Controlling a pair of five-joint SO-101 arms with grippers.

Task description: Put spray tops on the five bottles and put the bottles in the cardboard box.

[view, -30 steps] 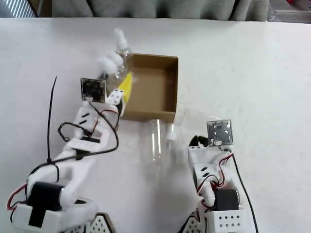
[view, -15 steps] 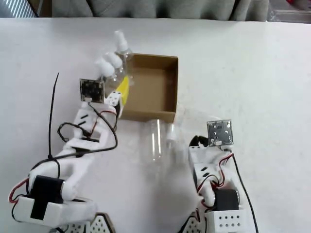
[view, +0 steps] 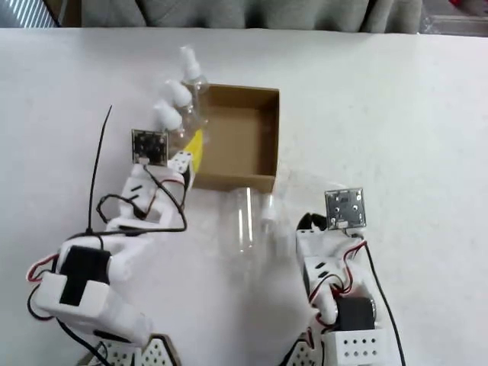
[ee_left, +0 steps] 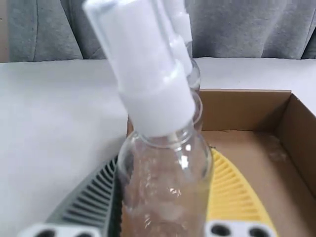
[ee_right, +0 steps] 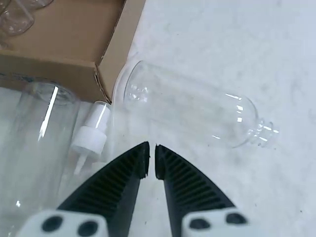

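Boxing step, as I judge it: my left claw [ee_left: 165, 165] is clamped around a capped bottle [ee_left: 163, 212]. The bottle is tilted so its spray top [ee_left: 143, 79] leans, hard by the left wall of the cardboard box [view: 240, 141] and close to two other capped bottles [view: 189, 72]. I cannot tell whether those stand inside the box.

The next move calls for standing my bottle on the box floor and releasing it without toppling its neighbours. The left arm is stretched forward from its base towards the box.

My right claw [ee_right: 151, 160] is all but closed on nothing and hangs low over the tabletop [view: 396, 114]. Just ahead of it an uncapped bottle [ee_right: 192, 111] lies off the box corner. A loose spray top [ee_right: 91, 136] and a second bare bottle [ee_right: 39, 123] lie beside it.
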